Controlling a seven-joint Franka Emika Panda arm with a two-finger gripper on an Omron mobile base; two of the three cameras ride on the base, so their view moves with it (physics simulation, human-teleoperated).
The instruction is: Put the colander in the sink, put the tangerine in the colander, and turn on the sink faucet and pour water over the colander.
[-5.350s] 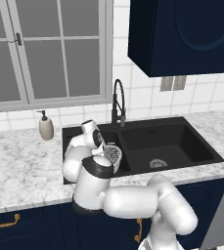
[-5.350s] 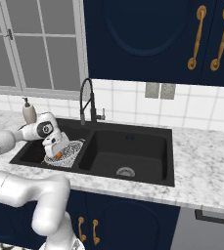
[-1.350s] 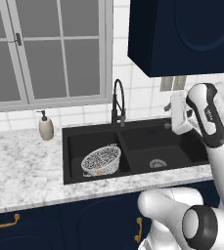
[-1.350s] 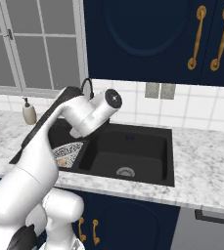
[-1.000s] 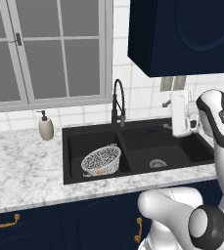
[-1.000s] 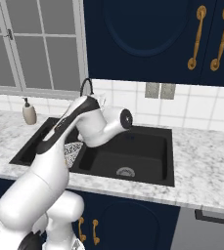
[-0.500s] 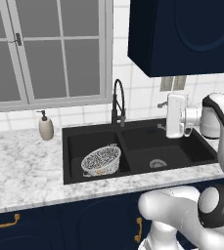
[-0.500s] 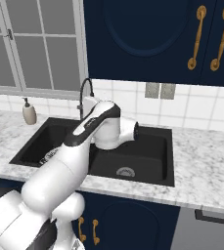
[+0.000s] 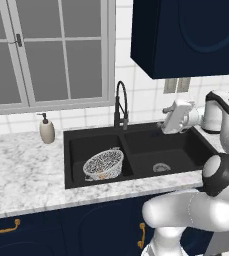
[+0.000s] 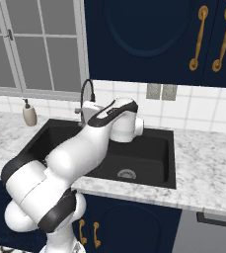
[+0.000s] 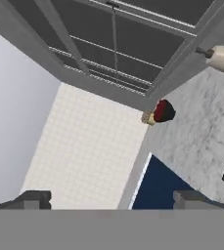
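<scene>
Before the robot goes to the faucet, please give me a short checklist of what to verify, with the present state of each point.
1. Colander sits in the left basin of the sink: ok.
2. Tangerine inside the colander: ok, an orange spot shows through the mesh.
3. Gripper is open and holds nothing: ok.
4. Gripper is at the sink faucet: not ok, it hangs over the right basin, apart from the faucet.
5. Water runs over the colander: not ok, no stream is visible.
6. Spout points at the colander's basin: cannot tell.
</scene>
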